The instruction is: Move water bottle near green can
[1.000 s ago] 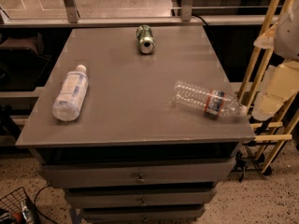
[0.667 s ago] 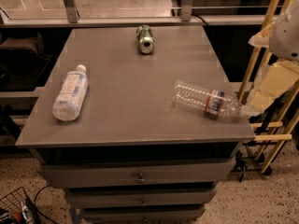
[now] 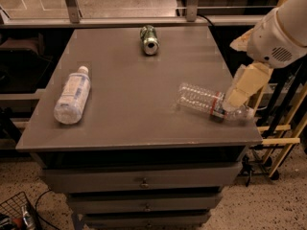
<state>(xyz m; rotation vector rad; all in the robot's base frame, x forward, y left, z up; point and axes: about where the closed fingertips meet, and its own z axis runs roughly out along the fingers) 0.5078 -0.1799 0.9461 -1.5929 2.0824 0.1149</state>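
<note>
gripper (image 3: 236, 98) hangs at the near right corner of the table (image 3: 144, 104), coming in from the right, its tip just over the cap-side end of the water bottle (image 3: 199, 100). it is spread open; cannot tell whether it touches the plastic.

the bottle lies on its side near the right edge. its long axis runs left-right, slightly skewed: base to the left and a bit farther, cap to the right and nearer. most of the body lies left of the gripper, so a grasp across the axis looks the likely call. only 1 arm, right beside it.

look: clear, ribbed, crinkled plastic, with a narrow red-and-dark band toward the cap end. probably light, prone to roll or dent.

green can (image 3: 149, 39) lies on its side at the far edge, centre, silver top facing near. it is far and left of the bottle, well apart. white bottle (image 3: 72, 95) lies at the left, off that line.
</note>
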